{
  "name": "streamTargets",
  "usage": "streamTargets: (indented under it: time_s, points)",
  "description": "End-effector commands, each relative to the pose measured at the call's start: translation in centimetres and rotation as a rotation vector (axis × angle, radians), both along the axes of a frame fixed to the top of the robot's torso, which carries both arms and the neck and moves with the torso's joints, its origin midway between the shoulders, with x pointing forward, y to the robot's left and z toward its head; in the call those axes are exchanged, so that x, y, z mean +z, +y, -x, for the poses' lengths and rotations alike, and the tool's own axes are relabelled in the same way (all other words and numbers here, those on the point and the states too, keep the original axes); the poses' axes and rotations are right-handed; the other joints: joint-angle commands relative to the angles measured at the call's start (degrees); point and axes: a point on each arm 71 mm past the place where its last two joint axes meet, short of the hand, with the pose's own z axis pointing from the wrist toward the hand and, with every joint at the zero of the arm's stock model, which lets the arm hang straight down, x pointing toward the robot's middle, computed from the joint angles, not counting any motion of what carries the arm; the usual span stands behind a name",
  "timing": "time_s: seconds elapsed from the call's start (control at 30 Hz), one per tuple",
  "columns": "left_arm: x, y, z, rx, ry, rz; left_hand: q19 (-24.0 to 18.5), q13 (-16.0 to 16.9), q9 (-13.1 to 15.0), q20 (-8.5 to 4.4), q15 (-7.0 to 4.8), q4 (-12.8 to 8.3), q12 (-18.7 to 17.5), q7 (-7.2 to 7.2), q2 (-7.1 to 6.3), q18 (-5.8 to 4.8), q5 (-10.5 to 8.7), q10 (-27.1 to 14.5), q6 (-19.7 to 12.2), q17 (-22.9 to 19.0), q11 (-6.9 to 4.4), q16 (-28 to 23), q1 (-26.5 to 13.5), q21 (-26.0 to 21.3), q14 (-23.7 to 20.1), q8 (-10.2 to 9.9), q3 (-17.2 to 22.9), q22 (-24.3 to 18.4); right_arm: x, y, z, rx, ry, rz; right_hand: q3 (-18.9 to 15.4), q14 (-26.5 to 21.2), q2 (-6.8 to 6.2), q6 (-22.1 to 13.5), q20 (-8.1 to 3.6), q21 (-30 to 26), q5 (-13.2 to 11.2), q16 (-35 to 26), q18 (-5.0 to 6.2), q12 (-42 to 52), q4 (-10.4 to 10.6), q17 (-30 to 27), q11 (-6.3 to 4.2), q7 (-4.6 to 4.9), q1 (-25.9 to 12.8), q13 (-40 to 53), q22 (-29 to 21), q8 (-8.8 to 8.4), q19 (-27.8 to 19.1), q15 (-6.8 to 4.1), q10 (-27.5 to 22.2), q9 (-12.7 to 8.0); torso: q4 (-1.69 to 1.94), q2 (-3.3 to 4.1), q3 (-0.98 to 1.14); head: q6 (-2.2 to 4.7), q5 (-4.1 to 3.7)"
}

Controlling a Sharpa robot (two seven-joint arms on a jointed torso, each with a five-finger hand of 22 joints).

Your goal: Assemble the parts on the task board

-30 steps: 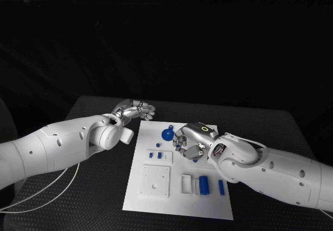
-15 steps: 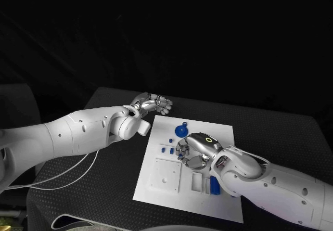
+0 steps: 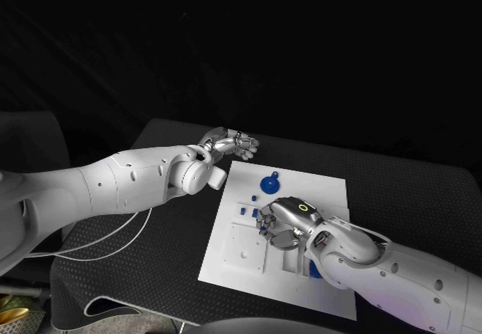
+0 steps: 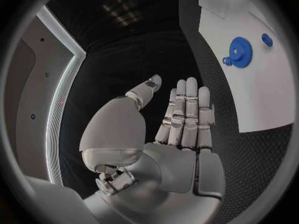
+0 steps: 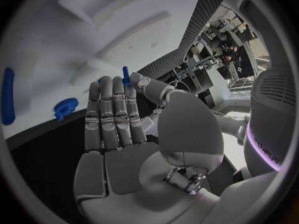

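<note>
R hand over task board centre, small blue part pinched at fingertips. Blue gear beyond it. L hand off board, fingers together, nothing held.

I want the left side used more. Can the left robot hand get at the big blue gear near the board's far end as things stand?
Probably yes. The left robot hand hovers open just off the task board corner, the blue gear lies close by, nothing between.

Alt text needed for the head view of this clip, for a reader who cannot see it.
Two white robot arms reach over a white task board on a black table. The right hand rests over small blue parts mid-board; the left hand hovers beyond the board's far corner, near a blue gear.
</note>
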Motion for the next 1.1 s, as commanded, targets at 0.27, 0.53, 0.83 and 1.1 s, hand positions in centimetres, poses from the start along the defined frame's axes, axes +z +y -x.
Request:
streamTargets:
  time_s: [0.27, 0.53, 0.83, 1.1]
  points:
    - [0.3, -0.3, -0.1, -0.005, -0.012, 0.012, -0.33, -0.1, -0.02, 0.25, 0.53, -0.38, -0.15, -0.04, -0.37, 0.34, 0.12, -0.15, -0.28, 0.11, -0.02, -0.27, 0.3, -0.39, 0.02, -0.15, 0.07, 0.09, -0.9, 0.4, 0.7, 0.036, 0.006, 0.017, -0.18, 0.32, 0.64, 0.11, 0.05, 0.24, 0.3, -0.43, 0.79, -0.38, -0.44, 0.11, 0.08, 0.12, 0.0, 0.17, 1.3, -0.44, -0.34, 0.14, -0.1, 0.14, 0.01, -0.05, -0.03, -0.83, 0.66]
    - [0.3, -0.3, -0.1, -0.005, -0.012, 0.012, -0.33, -0.11, -0.03, 0.26, 0.54, -0.36, -0.16, -0.03, -0.37, 0.34, 0.12, -0.16, -0.3, 0.17, -0.02, -0.34, 0.29, -0.41, 0.02, -0.15, 0.07, 0.1, -1.4, 0.6, 1.1, 0.046, 0.016, 0.026, -0.26, 0.35, 0.78, 0.11, 0.07, 0.27, 0.34, -0.53, 0.79, -0.42, -0.61, 0.18, 0.09, 0.14, -0.1, 0.27, 1.3, -0.52, -0.38, 0.15, -0.12, 0.2, -0.04, -0.05, -0.08, -1.12, 0.81]
    - [0.3, -0.3, -0.1, -0.005, -0.012, 0.012, -0.33, -0.12, -0.03, 0.28, 0.55, -0.33, -0.17, -0.02, -0.37, 0.33, 0.12, -0.19, -0.34, 0.24, 0.0, -0.4, 0.27, -0.43, 0.02, -0.15, 0.07, 0.1, -1.7, 0.6, 1.2, 0.049, 0.023, 0.033, -0.31, 0.37, 0.86, 0.12, 0.08, 0.3, 0.37, -0.6, 0.79, -0.44, -0.72, 0.22, 0.1, 0.14, -0.17, 0.34, 1.29, -0.57, -0.4, 0.15, -0.13, 0.25, -0.04, -0.06, -0.04, -1.26, 0.82]
    - [0.3, -0.3, -0.1, -0.005, -0.011, 0.012, -0.34, -0.13, -0.04, 0.28, 0.56, -0.31, -0.17, 0.0, -0.38, 0.33, 0.12, -0.21, -0.38, 0.3, 0.0, -0.47, 0.26, -0.44, 0.02, -0.15, 0.08, 0.11, -2.0, 0.6, 1.1, 0.048, 0.025, 0.039, -0.34, 0.39, 0.93, 0.12, 0.09, 0.32, 0.37, -0.67, 0.79, -0.47, -0.83, 0.26, 0.1, 0.14, -0.21, 0.41, 1.29, -0.62, -0.42, 0.15, -0.14, 0.29, -0.07, -0.06, 0.01, -1.41, 0.92]
